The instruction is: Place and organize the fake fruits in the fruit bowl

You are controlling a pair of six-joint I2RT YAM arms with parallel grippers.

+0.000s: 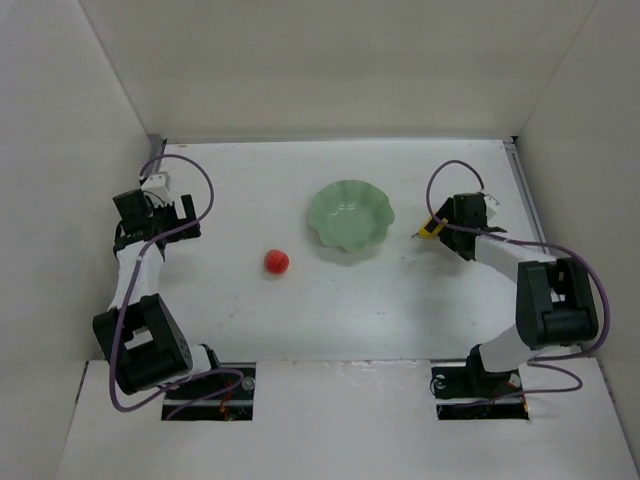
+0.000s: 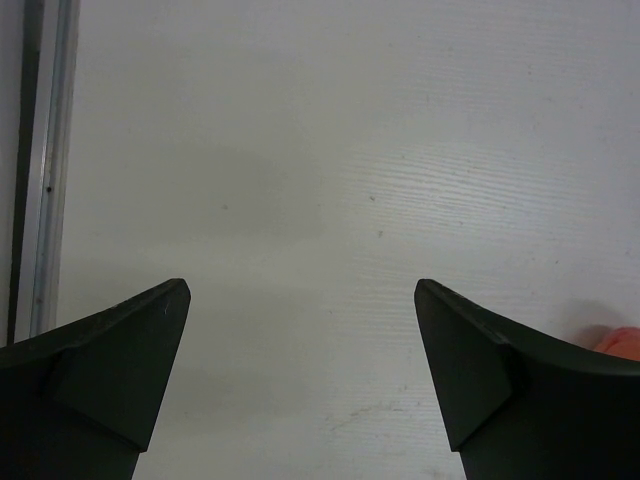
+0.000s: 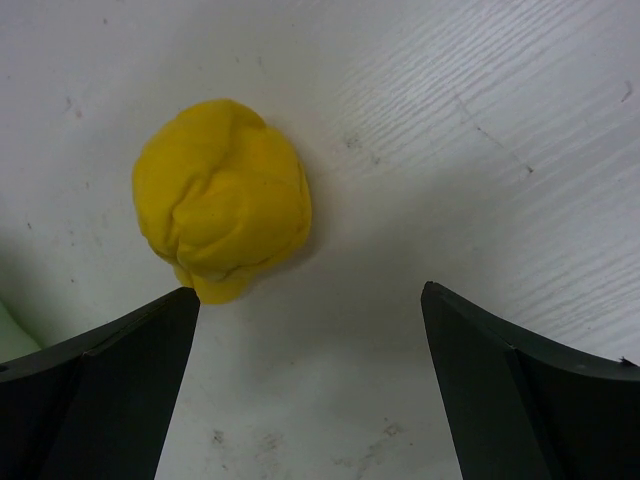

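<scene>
The mint-green scalloped fruit bowl (image 1: 350,217) sits empty at the table's middle back. The red apple-like ball (image 1: 277,262) lies on the table to its left front; a sliver of it (image 2: 622,340) shows at the right edge of the left wrist view. The yellow pear (image 1: 430,229) lies right of the bowl, partly hidden under my right gripper (image 1: 440,226). In the right wrist view the pear (image 3: 221,199) lies just beyond the left fingertip (image 3: 150,345), with the jaws wide open and empty. My left gripper (image 1: 168,212) is open and empty over bare table at the far left.
White walls enclose the table on three sides. A metal strip (image 2: 40,170) runs along the table's left edge near my left gripper. A pale green sliver of the bowl (image 3: 12,335) shows at the left edge of the right wrist view.
</scene>
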